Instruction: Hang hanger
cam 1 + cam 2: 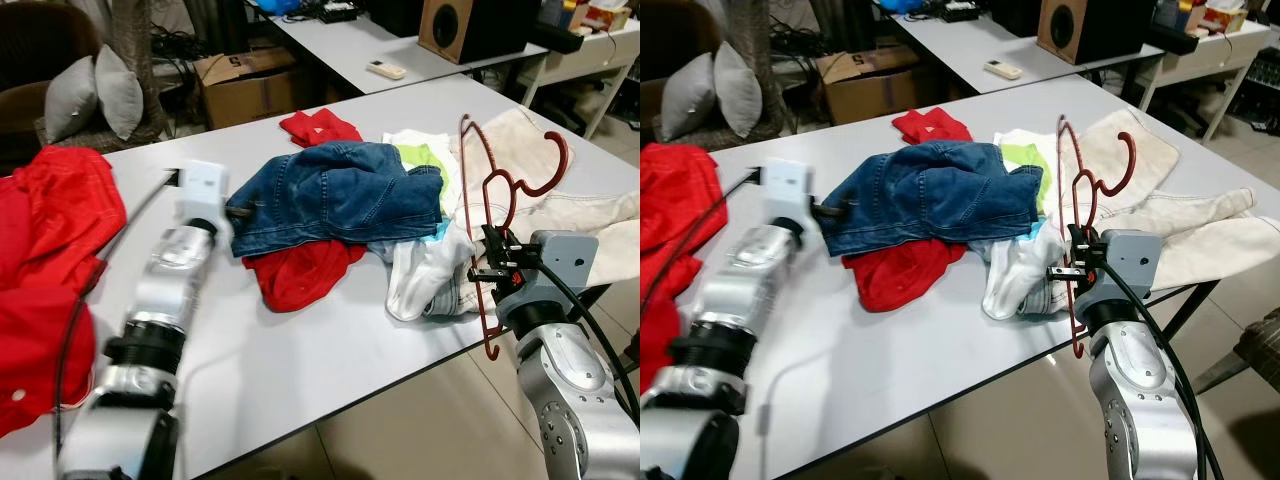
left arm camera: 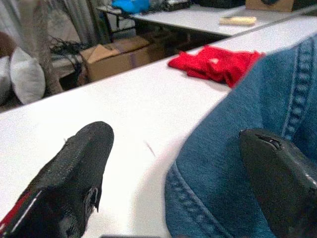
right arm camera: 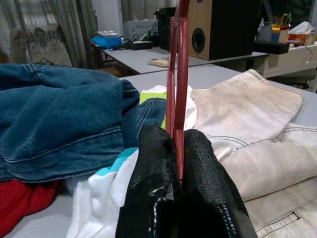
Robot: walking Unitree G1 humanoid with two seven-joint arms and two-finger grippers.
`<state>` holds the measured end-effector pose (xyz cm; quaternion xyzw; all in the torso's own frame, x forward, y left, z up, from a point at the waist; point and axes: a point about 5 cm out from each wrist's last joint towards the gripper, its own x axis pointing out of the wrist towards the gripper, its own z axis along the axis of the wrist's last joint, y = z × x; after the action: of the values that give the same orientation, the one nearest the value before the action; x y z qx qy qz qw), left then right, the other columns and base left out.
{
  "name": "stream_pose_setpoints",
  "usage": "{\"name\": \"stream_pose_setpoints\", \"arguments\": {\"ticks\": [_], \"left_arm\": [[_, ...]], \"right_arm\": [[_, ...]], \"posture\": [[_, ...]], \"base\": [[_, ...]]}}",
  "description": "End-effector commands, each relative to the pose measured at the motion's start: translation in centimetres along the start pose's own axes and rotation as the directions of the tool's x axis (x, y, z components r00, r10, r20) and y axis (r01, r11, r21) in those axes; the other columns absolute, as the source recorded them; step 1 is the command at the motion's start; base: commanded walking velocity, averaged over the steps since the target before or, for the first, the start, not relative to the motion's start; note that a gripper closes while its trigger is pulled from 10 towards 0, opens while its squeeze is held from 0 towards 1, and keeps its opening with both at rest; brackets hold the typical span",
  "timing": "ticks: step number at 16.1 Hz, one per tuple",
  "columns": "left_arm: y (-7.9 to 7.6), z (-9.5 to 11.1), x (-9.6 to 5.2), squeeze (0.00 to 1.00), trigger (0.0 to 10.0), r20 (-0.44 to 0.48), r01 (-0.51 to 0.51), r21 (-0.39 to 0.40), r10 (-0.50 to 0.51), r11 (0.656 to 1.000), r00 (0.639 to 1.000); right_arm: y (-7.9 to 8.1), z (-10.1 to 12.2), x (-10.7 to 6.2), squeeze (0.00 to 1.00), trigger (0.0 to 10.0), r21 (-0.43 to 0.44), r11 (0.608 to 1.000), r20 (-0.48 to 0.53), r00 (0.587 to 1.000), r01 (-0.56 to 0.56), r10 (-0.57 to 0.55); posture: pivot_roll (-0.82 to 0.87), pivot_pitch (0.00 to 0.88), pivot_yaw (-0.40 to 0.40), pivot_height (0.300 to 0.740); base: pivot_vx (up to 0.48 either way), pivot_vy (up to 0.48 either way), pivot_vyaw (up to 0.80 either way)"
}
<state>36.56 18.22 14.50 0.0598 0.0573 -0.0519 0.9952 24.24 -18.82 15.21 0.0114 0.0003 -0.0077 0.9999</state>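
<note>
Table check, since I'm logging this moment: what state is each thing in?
Hanger: upright, clamped in the right gripper.
Jeans: crumpled on the table.
Left gripper: open at the jeans' edge.
Red shirt: partly under the jeans.
Beige trousers: lying flat.

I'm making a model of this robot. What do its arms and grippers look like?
Both arms are silver, built of rounded metal segments with dark joint rings, and a black cable runs along each. The left arm ends in a white boxy wrist block, the right arm in a grey one. Left gripper and right gripper each have two long, matte black fingers.
</note>
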Motion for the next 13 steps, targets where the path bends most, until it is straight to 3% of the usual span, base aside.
{"name": "stream_pose_setpoints", "arguments": {"ticks": [1, 3, 7, 8, 9, 10, 11, 13], "left_arm": [[-0.5, 0.6, 0.4, 0.00, 10.0, 0.017, 0.038, 0.004, -0.038, 0.999, 0.999], [-1.3, -1.2, 0.7, 0.00, 10.0, -0.059, 0.131, -0.087, -0.137, 0.987, 0.989], [-1.9, -2.9, 1.3, 0.00, 10.0, -0.133, 0.149, -0.074, -0.158, 0.986, 0.979], [-1.9, -2.9, 1.4, 0.00, 3.9, -0.133, 0.149, -0.072, -0.158, 0.986, 0.979], [-2.0, -2.8, 1.5, 0.00, 0.9, -0.122, 0.141, -0.086, -0.151, 0.986, 0.981], [-2.0, -2.7, 1.5, 0.00, 0.9, -0.116, 0.138, -0.092, -0.148, 0.986, 0.982], [-1.9, -2.7, 1.6, 0.00, 0.0, -0.109, 0.134, -0.090, -0.144, 0.987, 0.984], [-1.9, -2.5, 1.7, 0.00, 0.0, -0.095, 0.136, -0.092, -0.144, 0.986, 0.985]], "right_arm": [[0.1, 0.5, 0.0, 0.00, 10.0, 0.005, 1.000, 0.028, 1.000, -0.009, 0.009], [0.2, 0.5, 0.1, 0.00, 10.0, 0.004, 1.000, 0.031, 0.999, -0.018, 0.018], [0.3, 0.6, 0.3, 0.00, 10.0, 0.002, 1.000, 0.039, 0.999, -0.022, 0.022], [0.3, 0.7, 0.2, 0.00, 10.0, 0.001, 1.000, 0.043, 0.999, -0.021, 0.020], [0.3, 0.7, 0.2, 0.00, 10.0, 0.001, 1.000, 0.045, 0.999, -0.020, 0.019], [0.3, 0.7, 0.2, 0.00, 10.0, 0.001, 1.000, 0.046, 0.999, -0.020, 0.020], [0.3, 0.7, 0.1, 0.00, 10.0, 0.003, 1.000, 0.048, 0.999, -0.020, 0.020], [0.4, 0.7, 0.1, 0.00, 10.0, 0.003, 1.000, 0.049, 0.999, -0.024, 0.024]], "posture": [[0.03, 0.000, 0.065, 0.740], [0.02, 0.000, 0.063, 0.740], [0.02, 0.000, 0.069, 0.740], [0.02, 0.000, 0.074, 0.740], [0.02, 0.000, 0.074, 0.740], [0.02, 0.000, 0.074, 0.740], [0.02, 0.000, 0.075, 0.740], [0.02, 0.000, 0.075, 0.740]], "base": [[0.000, 0.000, 0.00], [0.000, 0.000, 0.00], [0.000, 0.000, 0.00], [0.000, 0.000, 0.00], [0.000, 0.000, 0.00], [0.000, 0.000, 0.00], [0.000, 0.000, 0.00], [0.000, 0.000, 0.00]]}}
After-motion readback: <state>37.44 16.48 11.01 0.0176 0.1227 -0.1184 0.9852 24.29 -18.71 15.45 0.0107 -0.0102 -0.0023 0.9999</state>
